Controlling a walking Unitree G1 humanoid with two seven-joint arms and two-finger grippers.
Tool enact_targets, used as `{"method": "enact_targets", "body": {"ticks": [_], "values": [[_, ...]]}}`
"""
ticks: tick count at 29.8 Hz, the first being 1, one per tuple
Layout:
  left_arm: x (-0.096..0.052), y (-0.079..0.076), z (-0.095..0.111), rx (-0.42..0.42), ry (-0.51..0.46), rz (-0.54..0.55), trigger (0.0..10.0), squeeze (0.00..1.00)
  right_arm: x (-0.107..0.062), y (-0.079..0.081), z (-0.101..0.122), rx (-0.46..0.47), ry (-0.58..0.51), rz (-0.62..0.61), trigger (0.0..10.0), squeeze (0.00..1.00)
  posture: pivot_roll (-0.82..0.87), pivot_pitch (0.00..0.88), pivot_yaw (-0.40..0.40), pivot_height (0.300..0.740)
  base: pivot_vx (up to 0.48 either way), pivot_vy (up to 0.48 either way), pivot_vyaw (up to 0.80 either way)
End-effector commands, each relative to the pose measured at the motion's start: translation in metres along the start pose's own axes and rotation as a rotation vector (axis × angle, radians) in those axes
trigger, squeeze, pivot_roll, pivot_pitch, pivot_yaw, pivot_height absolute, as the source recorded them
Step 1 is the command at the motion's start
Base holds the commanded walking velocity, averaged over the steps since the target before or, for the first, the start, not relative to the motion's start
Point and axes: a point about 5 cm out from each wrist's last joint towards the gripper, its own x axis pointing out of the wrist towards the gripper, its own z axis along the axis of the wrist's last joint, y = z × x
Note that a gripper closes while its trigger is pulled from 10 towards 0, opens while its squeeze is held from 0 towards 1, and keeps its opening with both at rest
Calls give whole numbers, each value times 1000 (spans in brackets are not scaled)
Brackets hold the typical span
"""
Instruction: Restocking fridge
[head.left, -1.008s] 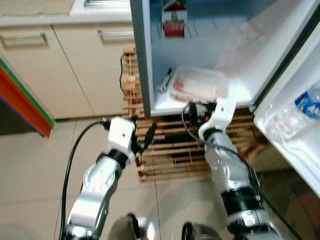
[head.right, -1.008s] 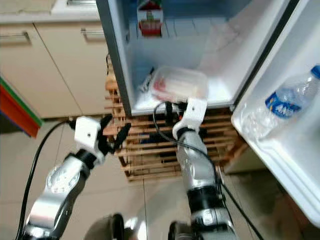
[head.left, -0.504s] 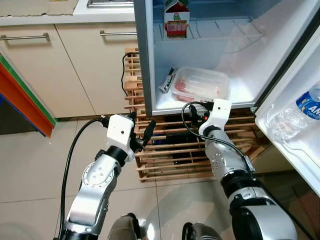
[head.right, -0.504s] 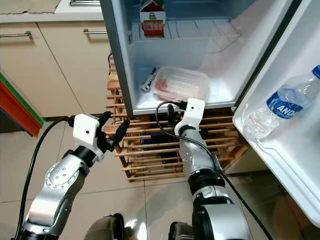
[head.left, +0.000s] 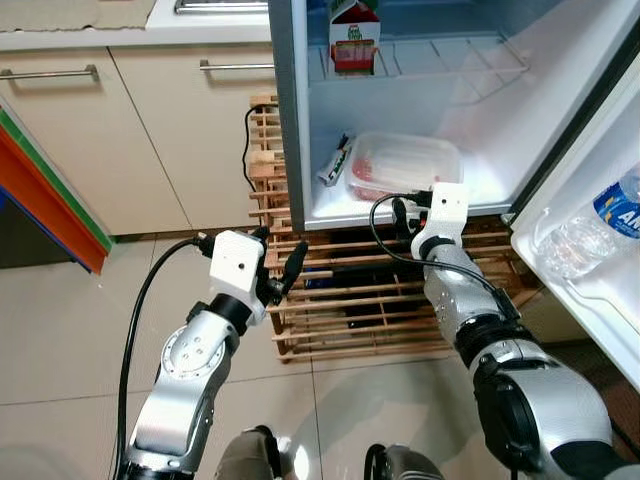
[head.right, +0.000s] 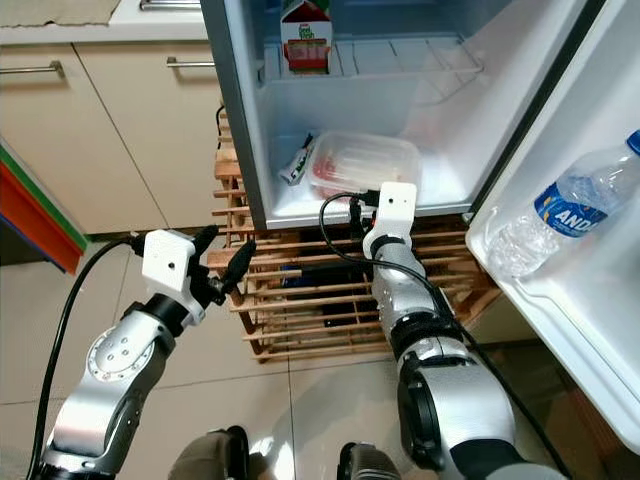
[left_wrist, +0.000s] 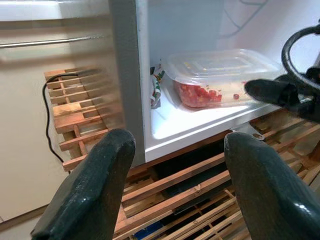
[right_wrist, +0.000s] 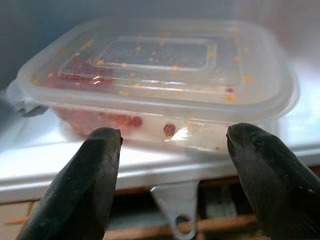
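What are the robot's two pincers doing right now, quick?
Left pincer: open, holding nothing.
Right pincer: open, empty, facing the lidded food container.

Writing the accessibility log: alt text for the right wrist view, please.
A clear lidded plastic container holding red food sits on the white fridge floor, directly ahead of the right gripper, whose two black fingers are spread open in front of it without touching. Wooden slats show below the fridge edge.

The clear lidded container (right_wrist: 160, 80) shows red food with orange specks on its lid. The milk carton (head.left: 353, 35) is red, white and green. The water bottle (head.right: 560, 215) wears a blue label. The fridge interior (head.left: 400, 95) is white, the rack (head.left: 340, 300) pale wood, the cabinets (head.left: 110, 130) beige.
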Motion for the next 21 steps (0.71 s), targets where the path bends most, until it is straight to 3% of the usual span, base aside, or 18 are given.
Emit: {"method": "enact_targets", "body": {"ticks": [1, 13, 21], "values": [[-2, 1, 3, 4, -4, 2, 10000, 0, 0, 0, 0, -29, -1, -3, 10000, 0, 118, 170, 21, 740, 0, 0, 0], [-1, 1, 3, 5, 1, 4, 10000, 0, 4, -12, 10, -186, -21, -47, 10000, 0, 117, 170, 22, 740, 0, 0, 0], [6, -1, 2, 17, 1, 8, 10000, 0, 5, -14, 18, -170, -66, -44, 10000, 0, 85, 145, 9, 740, 0, 0, 0]]}}
